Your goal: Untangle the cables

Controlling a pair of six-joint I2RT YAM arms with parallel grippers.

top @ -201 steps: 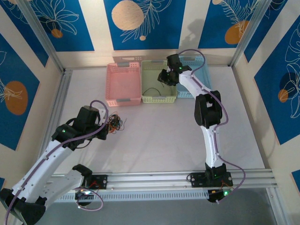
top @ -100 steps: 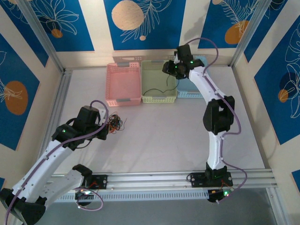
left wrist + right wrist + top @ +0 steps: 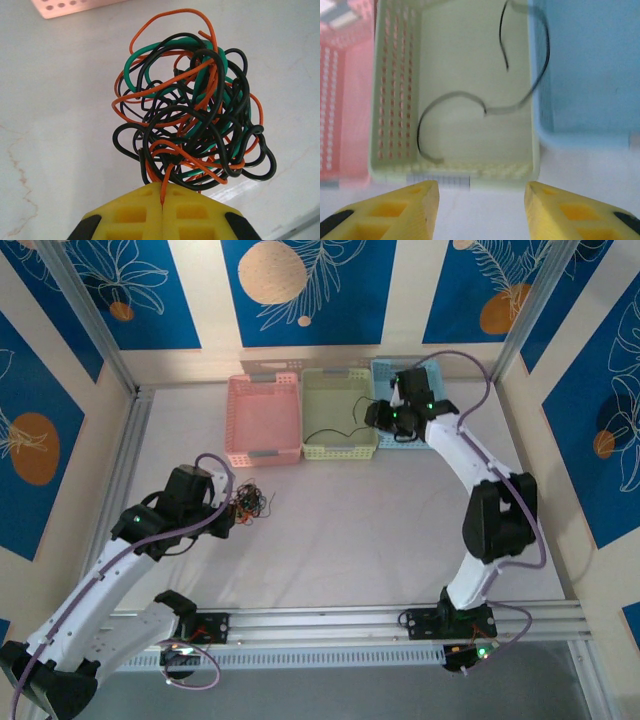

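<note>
One freed black cable (image 3: pixel 451 94) lay in the green basket (image 3: pixel 395 90) at the table's (image 3: pixel 350 540) far edge. The right gripper (image 3: pixel 482 192) had drawn back, its jaws parted and empty. The left gripper (image 3: pixel 162 189) stayed clamped on the remaining tangle of cables (image 3: pixel 190 110), left of centre.

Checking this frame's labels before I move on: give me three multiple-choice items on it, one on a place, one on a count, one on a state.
1. The loose black cable lies: A on the table top; B in the green basket; C draped on an arm.
2. Baskets in the row: A three; B two; C four.
3. The left gripper is: A wide open; B shut on nothing; C shut on the tangled clump.
Key: 1 B, it curls on that basket's floor. 2 A, a pink basket, the green one and a blue basket stand side by side. 3 C, its yellow tips meet on a strand of the clump.
</note>
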